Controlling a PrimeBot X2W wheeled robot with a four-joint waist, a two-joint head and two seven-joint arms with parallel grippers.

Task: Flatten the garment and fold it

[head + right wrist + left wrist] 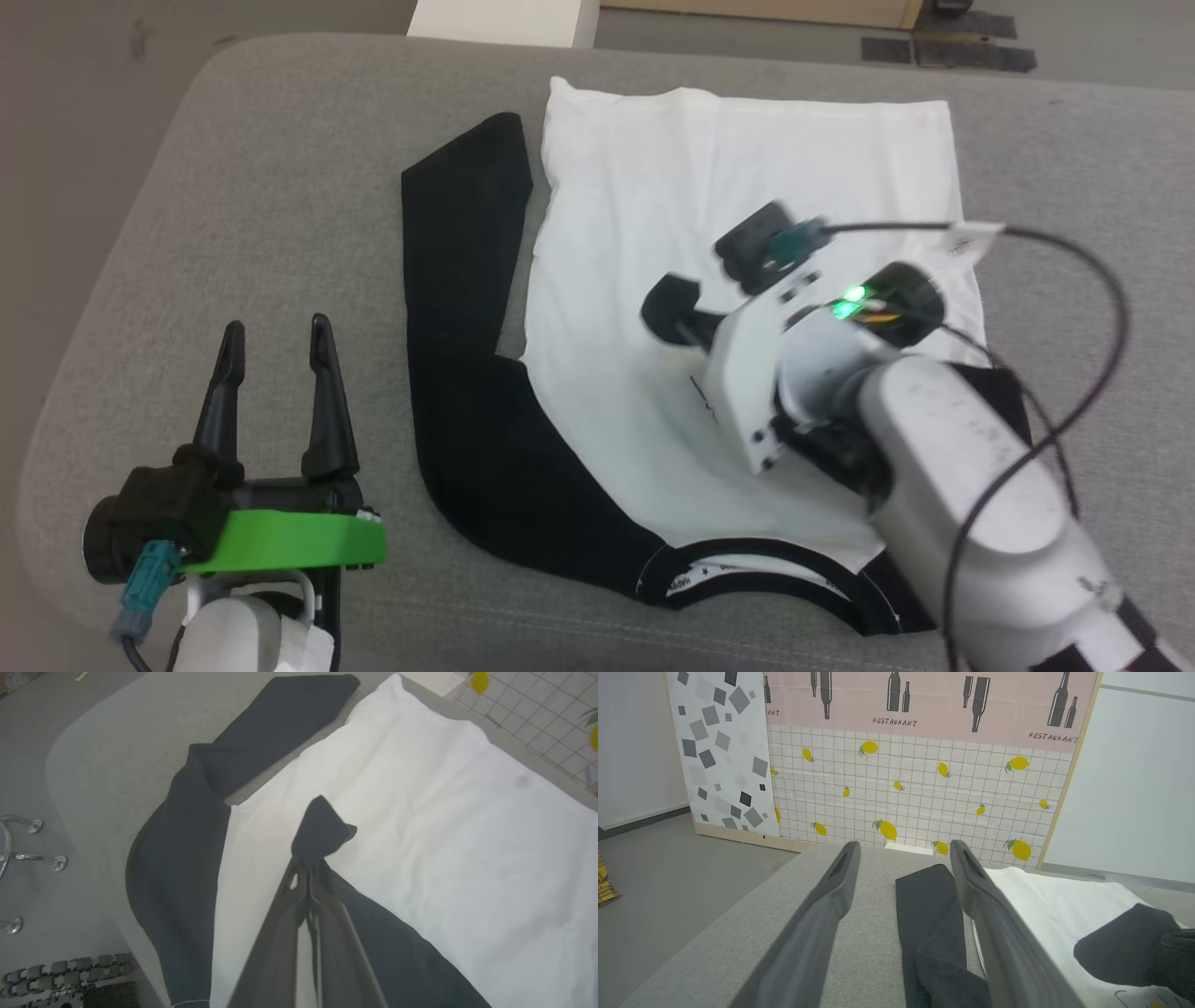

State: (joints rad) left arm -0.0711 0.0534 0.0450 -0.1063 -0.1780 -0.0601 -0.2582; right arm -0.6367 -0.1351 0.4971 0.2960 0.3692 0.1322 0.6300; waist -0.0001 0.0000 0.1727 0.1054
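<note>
R claw (306, 870) pinched shut on black sleeve tip (322, 828) of garment (747, 159), white body beneath. L claw (277, 329) wide open, other sleeve (467, 327) near on its right.

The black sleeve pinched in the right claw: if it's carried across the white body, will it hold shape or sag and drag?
Probably floppy: the sleeve crumples at the right claw and hangs limp behind it. Likely light, since the thin claw alone holds it. The garment could bunch, lying loose on the grey cushion.
</note>
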